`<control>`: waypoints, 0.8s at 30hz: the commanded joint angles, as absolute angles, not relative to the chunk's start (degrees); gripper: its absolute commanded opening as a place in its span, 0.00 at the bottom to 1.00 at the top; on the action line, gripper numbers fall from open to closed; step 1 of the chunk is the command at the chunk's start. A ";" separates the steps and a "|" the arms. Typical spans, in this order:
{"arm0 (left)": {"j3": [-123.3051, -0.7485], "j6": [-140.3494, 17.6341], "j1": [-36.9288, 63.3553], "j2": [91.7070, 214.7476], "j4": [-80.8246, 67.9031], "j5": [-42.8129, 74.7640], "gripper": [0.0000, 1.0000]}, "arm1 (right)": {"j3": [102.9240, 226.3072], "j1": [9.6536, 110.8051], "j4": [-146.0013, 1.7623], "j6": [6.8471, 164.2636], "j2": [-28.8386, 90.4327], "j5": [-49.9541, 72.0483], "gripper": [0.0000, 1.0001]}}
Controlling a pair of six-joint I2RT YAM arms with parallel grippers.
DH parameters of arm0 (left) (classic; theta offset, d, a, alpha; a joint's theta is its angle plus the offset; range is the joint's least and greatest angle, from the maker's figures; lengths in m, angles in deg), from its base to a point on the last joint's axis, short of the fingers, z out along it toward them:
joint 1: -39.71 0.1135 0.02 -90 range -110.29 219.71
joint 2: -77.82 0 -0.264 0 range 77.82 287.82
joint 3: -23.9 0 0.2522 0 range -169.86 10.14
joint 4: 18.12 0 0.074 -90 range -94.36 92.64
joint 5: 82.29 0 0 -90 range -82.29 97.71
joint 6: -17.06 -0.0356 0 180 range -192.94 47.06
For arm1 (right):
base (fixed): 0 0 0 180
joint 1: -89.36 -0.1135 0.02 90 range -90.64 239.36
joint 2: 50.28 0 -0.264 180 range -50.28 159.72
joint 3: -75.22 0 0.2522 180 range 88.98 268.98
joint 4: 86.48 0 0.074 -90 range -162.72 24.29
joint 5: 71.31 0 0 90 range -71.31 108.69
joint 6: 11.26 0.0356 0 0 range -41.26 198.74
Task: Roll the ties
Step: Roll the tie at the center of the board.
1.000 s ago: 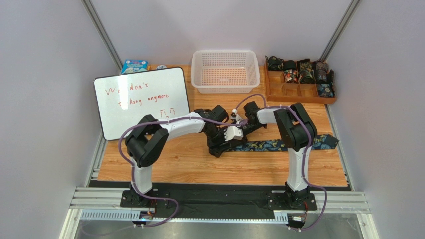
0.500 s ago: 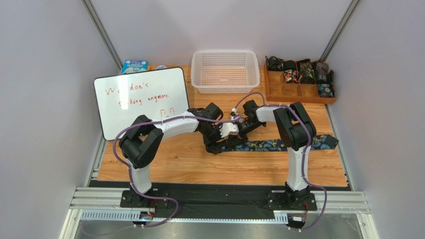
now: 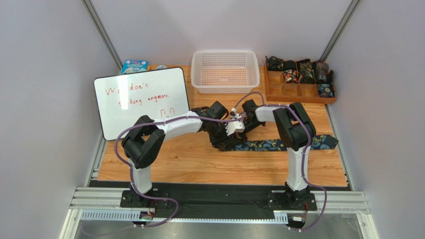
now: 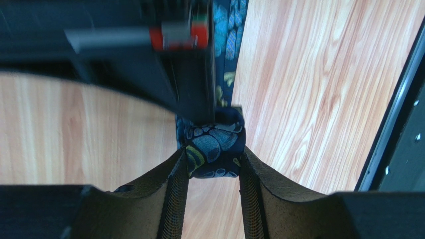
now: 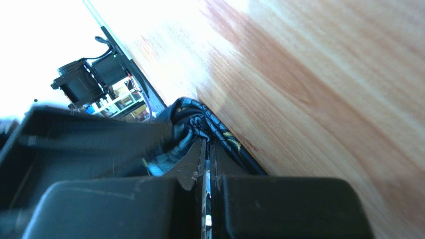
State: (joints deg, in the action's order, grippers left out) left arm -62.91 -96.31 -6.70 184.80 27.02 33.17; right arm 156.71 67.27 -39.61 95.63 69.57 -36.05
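The left gripper [image 4: 213,155] pinches the small roll of the tie [image 4: 215,139] from both sides. The right gripper [image 5: 207,145] is pressed nearly together on cloth at the roll's middle. The rest of the tie lies flat on the table [image 3: 199,167]. A tug or a slip could make the roll come loose. Both arms reach low and meet mid-table.
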 commanded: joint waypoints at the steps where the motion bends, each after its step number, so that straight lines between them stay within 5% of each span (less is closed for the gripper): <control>1: -67.11 -93.07 -8.71 187.68 22.98 35.58 0.45 | 156.31 66.59 -42.39 98.16 72.50 -25.34 0.00; 10: -68.61 -92.80 -9.24 192.69 27.02 31.63 0.45 | 155.51 66.68 -44.94 100.27 69.69 -30.70 0.01; 15: -66.06 -92.80 -9.51 192.35 27.98 29.43 0.42 | 158.14 66.94 -38.99 98.26 67.23 -35.36 0.11; 16: -65.54 -92.89 -9.51 192.26 28.07 28.81 0.41 | 159.11 67.12 -37.14 97.03 67.40 -36.58 0.25; 18: -64.04 -93.06 -9.51 191.56 28.25 28.28 0.40 | 160.61 67.73 -33.88 94.92 68.37 -40.45 0.37; 19: -63.60 -93.41 -9.59 191.55 28.25 27.93 0.39 | 160.79 68.00 -33.78 94.91 68.37 -41.07 0.55; 24: -63.24 -93.85 -9.68 191.90 28.69 27.84 0.39 | 163.86 69.31 -26.15 91.23 68.63 -40.73 0.61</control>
State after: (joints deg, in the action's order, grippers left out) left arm -65.14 -93.23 -8.23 189.39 28.02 28.53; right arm 160.01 68.97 -32.47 94.99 68.89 -38.72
